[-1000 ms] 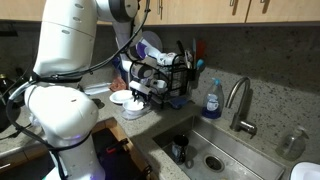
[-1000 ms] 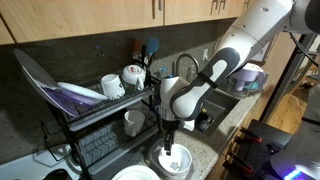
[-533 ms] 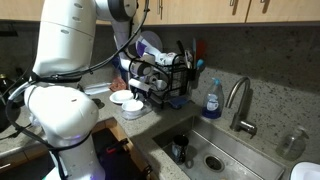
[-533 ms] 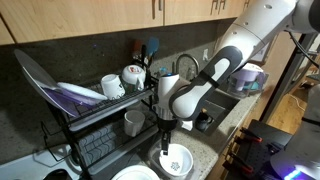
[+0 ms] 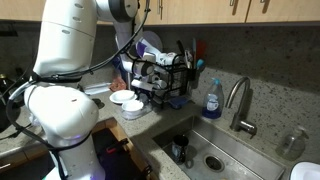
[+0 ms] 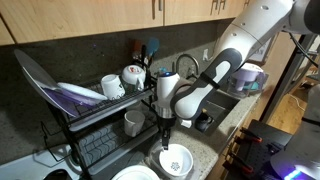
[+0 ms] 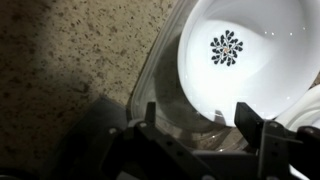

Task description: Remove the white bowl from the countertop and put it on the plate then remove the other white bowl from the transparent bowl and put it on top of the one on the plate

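Second step, we think: our pincer (image 7: 197, 120), wide open and empty, hovers over the white bowl (image 7: 240, 60) inside the clear bowl (image 7: 150, 80) and must next descend to its rim.

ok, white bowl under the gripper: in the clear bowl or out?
In. In the wrist view the white bowl sits upright inside the clear bowl, whose rim rings it.
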